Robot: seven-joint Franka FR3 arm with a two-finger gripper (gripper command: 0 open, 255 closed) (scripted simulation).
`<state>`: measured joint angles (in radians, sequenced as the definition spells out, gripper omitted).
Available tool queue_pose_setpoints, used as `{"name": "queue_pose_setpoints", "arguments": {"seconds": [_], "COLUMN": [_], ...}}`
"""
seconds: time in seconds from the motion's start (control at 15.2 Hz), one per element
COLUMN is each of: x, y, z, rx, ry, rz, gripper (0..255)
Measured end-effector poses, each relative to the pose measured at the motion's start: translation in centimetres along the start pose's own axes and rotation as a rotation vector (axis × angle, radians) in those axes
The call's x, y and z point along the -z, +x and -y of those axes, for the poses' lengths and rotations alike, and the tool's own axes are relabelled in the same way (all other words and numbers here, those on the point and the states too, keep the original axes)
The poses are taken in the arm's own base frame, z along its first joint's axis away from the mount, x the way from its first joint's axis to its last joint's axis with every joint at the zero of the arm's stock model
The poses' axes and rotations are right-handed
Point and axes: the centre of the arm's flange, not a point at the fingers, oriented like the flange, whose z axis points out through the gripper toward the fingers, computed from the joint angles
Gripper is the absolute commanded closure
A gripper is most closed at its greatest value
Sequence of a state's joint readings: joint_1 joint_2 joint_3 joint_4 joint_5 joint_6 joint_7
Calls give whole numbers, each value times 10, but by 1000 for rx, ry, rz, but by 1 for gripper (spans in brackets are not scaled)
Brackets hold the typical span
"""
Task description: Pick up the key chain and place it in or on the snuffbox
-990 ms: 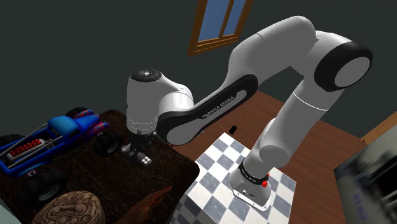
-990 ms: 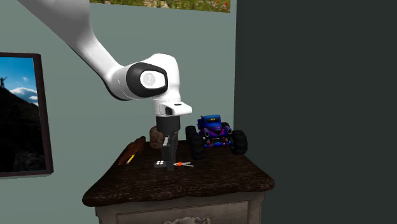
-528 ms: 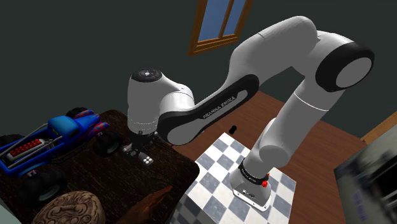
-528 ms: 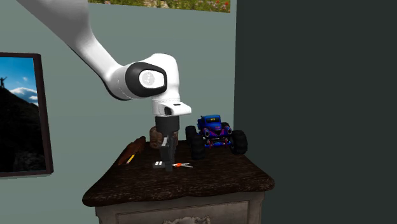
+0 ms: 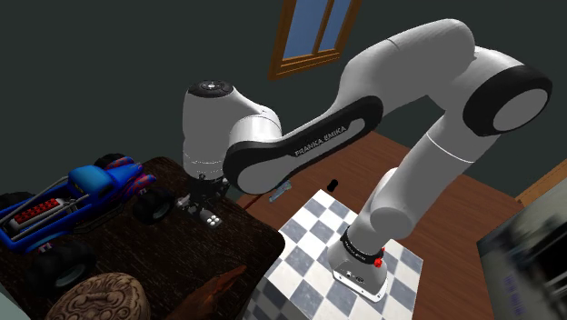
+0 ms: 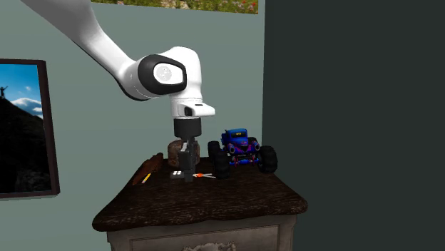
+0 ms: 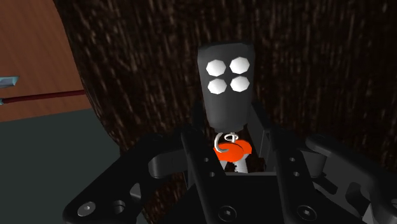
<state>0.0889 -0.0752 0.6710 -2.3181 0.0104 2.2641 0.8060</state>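
The key chain is a black fob point(image 7: 227, 83) with white buttons, a ring and an orange tag point(image 7: 231, 151). My gripper point(image 7: 233, 143) is shut on it at the tag end, and the fob sticks out past the fingers point(image 7: 198, 159). In the second exterior view the gripper point(image 6: 187, 171) hangs just above the dark table point(image 6: 214, 203), with the key chain point(image 6: 177, 173) lifted off it. The shoulder view has the fob point(image 5: 211, 219) below the gripper point(image 5: 198, 204). The snuffbox point(image 5: 100, 295) is a round carved brown box near the table's front corner, partly hidden behind the gripper in the second exterior view point(image 6: 174, 151).
A blue toy monster truck point(image 5: 68, 205) point(image 6: 241, 150) stands on the table beside the gripper. A long brown object point(image 5: 213, 289) point(image 6: 146, 171) lies at the table edge near the snuffbox. The table edge drops to a brown wooden floor point(image 5: 309, 255).
The arm has risen a little with the key chain clasped, lifting it off the tabletop. The truck and snuffbox have not moved.
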Motion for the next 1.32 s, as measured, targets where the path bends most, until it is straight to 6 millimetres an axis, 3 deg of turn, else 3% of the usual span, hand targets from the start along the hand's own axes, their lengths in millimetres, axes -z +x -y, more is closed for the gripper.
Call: {"name": "queue_pose_setpoints", "arguments": {"seconds": [1.32], "x": [107], "y": [4], "z": [-2], "rx": [0], "ry": [0], "rz": [0], "gripper": [255]}}
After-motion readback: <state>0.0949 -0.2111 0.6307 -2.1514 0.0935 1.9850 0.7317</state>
